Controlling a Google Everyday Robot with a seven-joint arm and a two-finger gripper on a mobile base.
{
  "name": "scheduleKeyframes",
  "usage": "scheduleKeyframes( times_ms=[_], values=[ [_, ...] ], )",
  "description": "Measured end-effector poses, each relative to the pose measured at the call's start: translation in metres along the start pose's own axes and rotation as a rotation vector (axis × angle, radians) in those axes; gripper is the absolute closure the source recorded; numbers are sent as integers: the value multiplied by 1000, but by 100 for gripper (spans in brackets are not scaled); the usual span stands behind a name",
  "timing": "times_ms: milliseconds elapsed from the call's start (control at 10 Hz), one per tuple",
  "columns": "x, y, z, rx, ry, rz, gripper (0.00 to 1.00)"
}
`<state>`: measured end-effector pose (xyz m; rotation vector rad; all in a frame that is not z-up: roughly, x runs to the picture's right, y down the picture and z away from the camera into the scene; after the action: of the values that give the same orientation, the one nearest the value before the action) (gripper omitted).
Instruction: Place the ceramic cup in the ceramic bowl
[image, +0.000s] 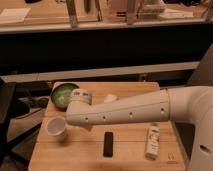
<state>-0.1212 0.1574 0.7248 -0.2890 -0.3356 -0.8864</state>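
The ceramic cup, small, white and wide-mouthed, stands upright on the front left of the wooden table. The ceramic bowl, green inside with a dark rim, sits at the table's back left corner. My white arm reaches in from the right across the table. Its gripper end lies just right of the bowl and above and to the right of the cup. It touches neither that I can see. The cup is apart from the bowl.
A black flat object lies at the front middle of the table. A white bottle lies at the front right. A small pale thing shows behind my arm. Dark shelving stands behind the table.
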Motion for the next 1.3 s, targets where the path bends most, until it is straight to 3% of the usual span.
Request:
scheduleKeyframes(
  times_ms=[1300],
  values=[
    [-14,-16,17,40,-68,-150,20]
  ],
)
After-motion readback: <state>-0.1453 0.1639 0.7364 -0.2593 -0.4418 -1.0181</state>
